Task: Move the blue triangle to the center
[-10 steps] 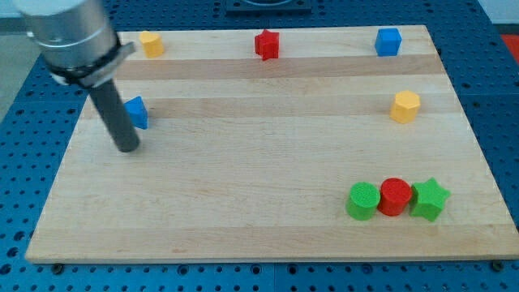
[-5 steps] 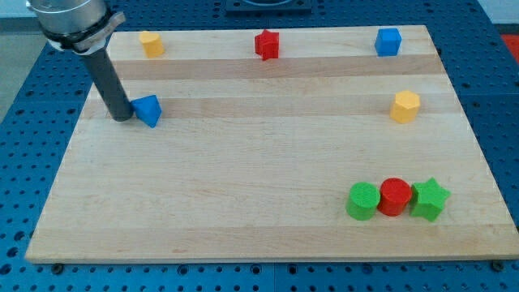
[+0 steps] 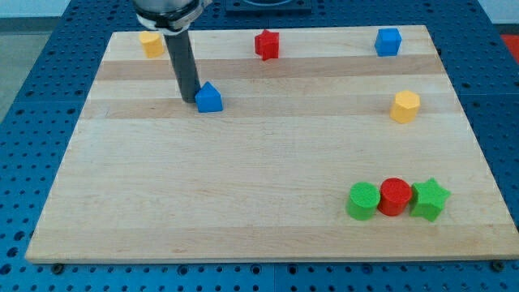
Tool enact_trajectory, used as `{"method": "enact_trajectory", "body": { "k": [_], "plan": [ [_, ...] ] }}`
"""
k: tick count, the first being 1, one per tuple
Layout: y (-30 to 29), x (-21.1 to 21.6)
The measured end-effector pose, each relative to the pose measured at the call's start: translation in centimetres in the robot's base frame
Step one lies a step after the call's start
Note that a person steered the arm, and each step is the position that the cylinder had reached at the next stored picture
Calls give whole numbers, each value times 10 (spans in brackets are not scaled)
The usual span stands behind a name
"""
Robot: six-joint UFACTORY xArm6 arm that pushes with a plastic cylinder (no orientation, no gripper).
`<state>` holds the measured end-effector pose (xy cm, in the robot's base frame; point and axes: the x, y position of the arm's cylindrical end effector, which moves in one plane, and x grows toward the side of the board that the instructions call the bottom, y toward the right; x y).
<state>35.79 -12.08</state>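
Observation:
The blue triangle (image 3: 209,97) lies on the wooden board (image 3: 243,178), left of the board's middle and in its upper half. My tip (image 3: 190,99) stands right against the triangle's left side, touching it. The dark rod rises from there to the view's top edge.
A yellow block (image 3: 150,43) sits at the top left, a red star (image 3: 267,44) at top middle, a blue cube (image 3: 388,40) at top right. A yellow hexagon (image 3: 405,106) is at the right. A green cylinder (image 3: 363,200), red cylinder (image 3: 396,195) and green star (image 3: 430,199) line up at the bottom right.
My tip has moved up the board and then to the right, pushing the blue triangle from near the board's left edge rightward and slightly up. The other blocks have not moved.

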Motion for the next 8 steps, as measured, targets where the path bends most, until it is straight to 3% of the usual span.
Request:
{"method": "enact_trajectory", "body": {
  "k": [2, 5, 8],
  "plan": [
    [44, -3],
    [49, 60],
    [99, 72]
  ]
}}
